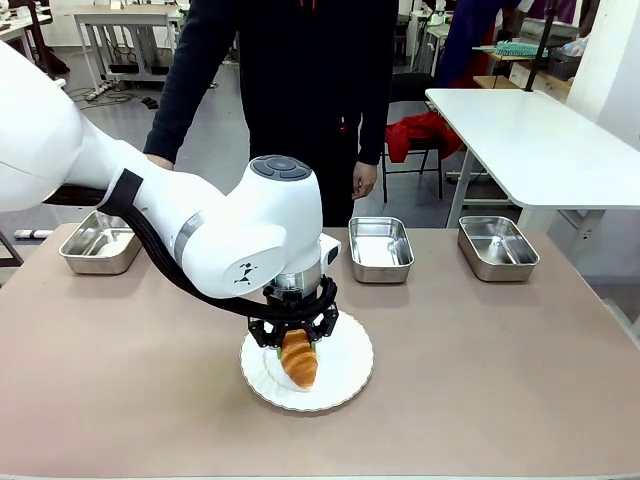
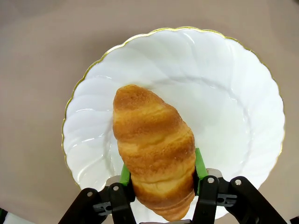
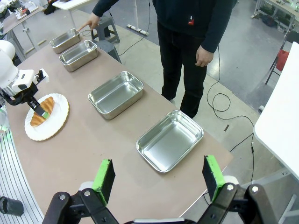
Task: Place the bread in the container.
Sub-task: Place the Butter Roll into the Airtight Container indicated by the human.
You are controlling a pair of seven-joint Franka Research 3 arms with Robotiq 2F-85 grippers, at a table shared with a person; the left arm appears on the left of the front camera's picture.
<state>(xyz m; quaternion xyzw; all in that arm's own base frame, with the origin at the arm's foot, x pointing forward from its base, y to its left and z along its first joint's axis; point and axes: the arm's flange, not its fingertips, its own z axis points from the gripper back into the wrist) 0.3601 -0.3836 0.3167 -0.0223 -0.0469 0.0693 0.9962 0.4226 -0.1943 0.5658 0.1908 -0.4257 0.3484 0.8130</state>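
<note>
One croissant, the bread (image 2: pixel 154 151), lies on the white scalloped plate (image 2: pixel 233 93) near the table's (image 1: pixel 500 380) front middle, pinched across its far end between the left gripper's (image 2: pixel 160 170) green pads. Four steel pans line the far edge; the person's hand (image 3: pixel 93 21) points at the farthest container (image 3: pixel 64 41). High above, the right gripper (image 3: pixel 159 179) hangs spread wide, holding nothing.

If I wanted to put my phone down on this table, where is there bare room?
The right half of the table is bare, between the white plate and the right edge, below the pans. The front left is bare too. It is crowded at the plate, where the left gripper grips the bread.
</note>
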